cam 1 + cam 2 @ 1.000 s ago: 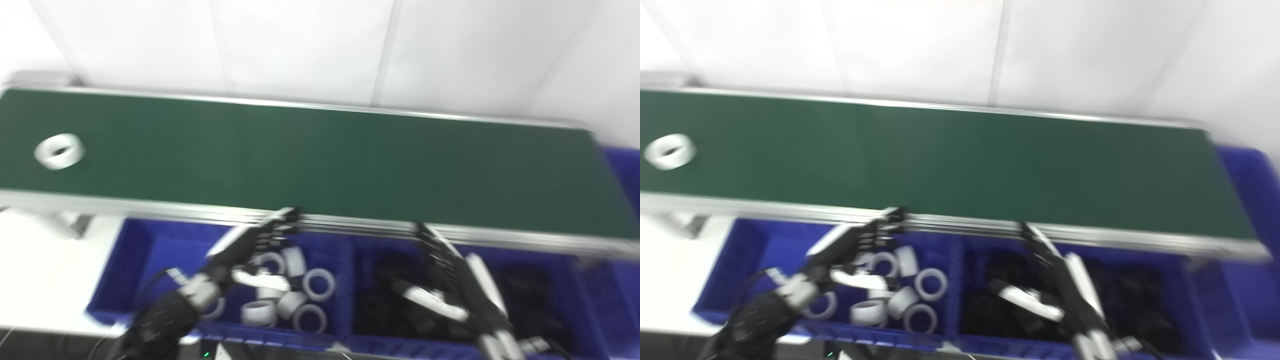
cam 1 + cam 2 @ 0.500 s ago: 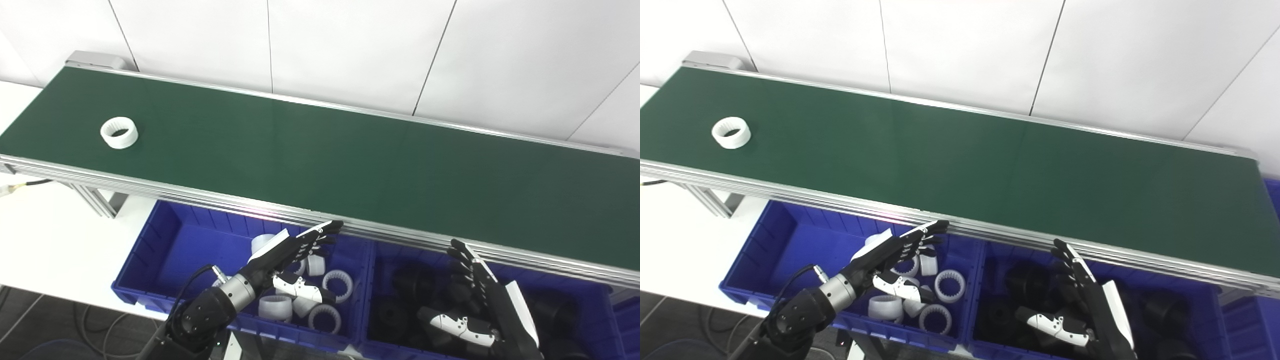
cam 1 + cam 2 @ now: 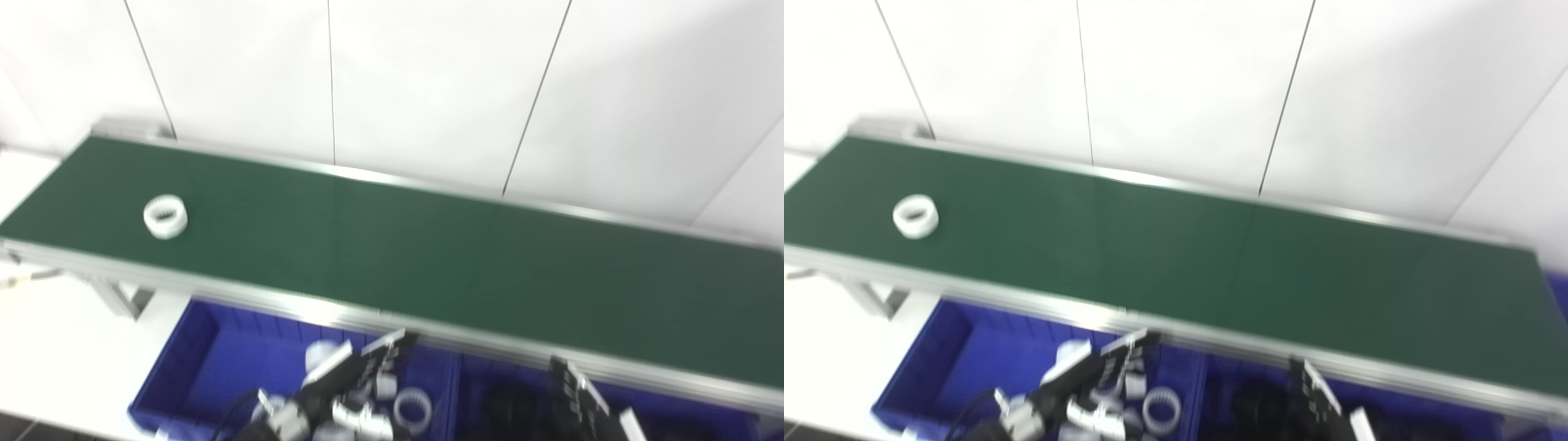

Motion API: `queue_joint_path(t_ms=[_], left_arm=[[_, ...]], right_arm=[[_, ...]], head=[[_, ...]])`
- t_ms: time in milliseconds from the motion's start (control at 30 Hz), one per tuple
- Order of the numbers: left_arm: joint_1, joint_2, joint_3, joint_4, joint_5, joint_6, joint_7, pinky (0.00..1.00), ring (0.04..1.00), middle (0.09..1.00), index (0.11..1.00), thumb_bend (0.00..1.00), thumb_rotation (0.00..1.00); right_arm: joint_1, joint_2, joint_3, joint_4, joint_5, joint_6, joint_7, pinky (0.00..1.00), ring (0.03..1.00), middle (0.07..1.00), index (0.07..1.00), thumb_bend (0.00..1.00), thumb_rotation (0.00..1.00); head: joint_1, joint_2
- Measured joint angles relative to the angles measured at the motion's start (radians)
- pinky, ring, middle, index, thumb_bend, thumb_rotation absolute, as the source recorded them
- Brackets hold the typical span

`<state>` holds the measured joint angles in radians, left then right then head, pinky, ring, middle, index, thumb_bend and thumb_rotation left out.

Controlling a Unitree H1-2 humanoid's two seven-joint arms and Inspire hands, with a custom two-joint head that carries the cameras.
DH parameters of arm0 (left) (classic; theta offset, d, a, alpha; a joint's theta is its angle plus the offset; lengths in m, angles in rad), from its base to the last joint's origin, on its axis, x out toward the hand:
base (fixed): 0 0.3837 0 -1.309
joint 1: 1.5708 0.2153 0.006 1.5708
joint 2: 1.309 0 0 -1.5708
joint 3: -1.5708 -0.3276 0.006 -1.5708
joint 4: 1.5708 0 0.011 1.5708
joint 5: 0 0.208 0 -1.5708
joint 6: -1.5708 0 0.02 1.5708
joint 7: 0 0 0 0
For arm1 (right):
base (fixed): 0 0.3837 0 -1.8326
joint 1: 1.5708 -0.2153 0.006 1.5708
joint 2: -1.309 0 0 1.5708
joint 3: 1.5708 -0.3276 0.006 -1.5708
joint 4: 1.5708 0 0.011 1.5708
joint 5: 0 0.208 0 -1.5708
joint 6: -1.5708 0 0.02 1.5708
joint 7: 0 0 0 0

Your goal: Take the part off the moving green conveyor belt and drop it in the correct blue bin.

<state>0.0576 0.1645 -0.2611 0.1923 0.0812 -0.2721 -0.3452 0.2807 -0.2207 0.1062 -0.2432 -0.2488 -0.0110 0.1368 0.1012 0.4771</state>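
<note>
A white ring part (image 3: 165, 217) lies on the green conveyor belt (image 3: 392, 257) near its left end. My left hand (image 3: 346, 380) hovers over the left blue bin (image 3: 184, 361), fingers spread, holding nothing. That bin holds several white rings (image 3: 412, 408). My right hand (image 3: 579, 404) rises with straight fingers over the right blue bin (image 3: 490, 392), which holds dark parts; only its fingers show at the bottom edge. Both hands sit below the belt's near rail, far right of the ring. The picture is blurred.
A white panelled wall (image 3: 429, 86) runs behind the belt. The belt's metal rail (image 3: 294, 300) lies between the hands and the belt. A white tabletop (image 3: 55, 349) and a belt leg (image 3: 122, 300) sit at the lower left.
The whole picture has shifted downward, so the camera has tilted up. The white ring has travelled a little to the right along the belt. Both hands keep their open pose over the bins.
</note>
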Motion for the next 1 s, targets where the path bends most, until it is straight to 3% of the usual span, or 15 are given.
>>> queue_joint_path(t_ms=[467,767,1000], left_arm=[[-0.003,-0.006,-0.001,0.034,0.01,-0.034,0.005,0.79,0.894,0.945,0.946,0.94,0.26],[-0.004,-0.019,0.006,0.038,0.02,-0.069,0.027,0.77,0.876,0.925,0.912,0.95,0.28],[-0.002,-0.037,0.022,-0.029,0.038,-0.076,0.067,0.72,0.847,0.906,0.88,0.95,0.31]], right_arm=[[0.001,-0.001,0.0,0.06,0.0,-0.06,-0.009,0.78,0.848,0.887,0.912,0.66,0.17],[-0.006,-0.009,-0.001,0.101,0.016,-0.107,-0.013,0.79,0.854,0.891,0.919,0.66,0.2],[-0.023,-0.016,-0.001,0.125,0.019,-0.124,-0.013,0.78,0.854,0.89,0.916,0.67,0.2]], head=[[0.012,-0.046],[0.023,-0.051],[0.029,-0.055]])
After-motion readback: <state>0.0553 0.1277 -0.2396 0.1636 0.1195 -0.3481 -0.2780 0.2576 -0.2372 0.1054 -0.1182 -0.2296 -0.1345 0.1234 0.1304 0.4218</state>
